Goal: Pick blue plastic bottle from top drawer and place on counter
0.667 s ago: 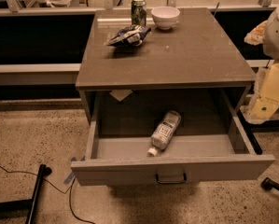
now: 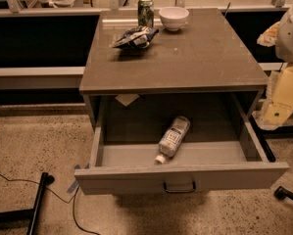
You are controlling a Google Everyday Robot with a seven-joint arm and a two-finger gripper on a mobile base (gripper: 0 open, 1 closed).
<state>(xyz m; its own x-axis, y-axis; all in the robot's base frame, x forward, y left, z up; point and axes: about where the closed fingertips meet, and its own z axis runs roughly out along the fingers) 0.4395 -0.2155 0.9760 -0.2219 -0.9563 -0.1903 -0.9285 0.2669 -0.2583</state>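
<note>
The blue plastic bottle [image 2: 173, 137] lies on its side in the open top drawer [image 2: 136, 155], right of centre, with its white cap pointing to the drawer's front. The drawer front [image 2: 111, 179] carries a small dark handle. The counter [image 2: 195, 58] is the grey-brown top of the cabinet above the drawer. My gripper [image 2: 277, 112] hangs at the right edge of the view, on the cream-coloured arm. It is beside the drawer's right wall, apart from the bottle and holding nothing that I can see.
At the back of the counter stand a green drink can [image 2: 145, 11] and a white bowl [image 2: 174, 17]. A crumpled snack bag [image 2: 134, 37] lies in front of the can. A black stand leg [image 2: 36, 207] and cables lie on the floor at the left.
</note>
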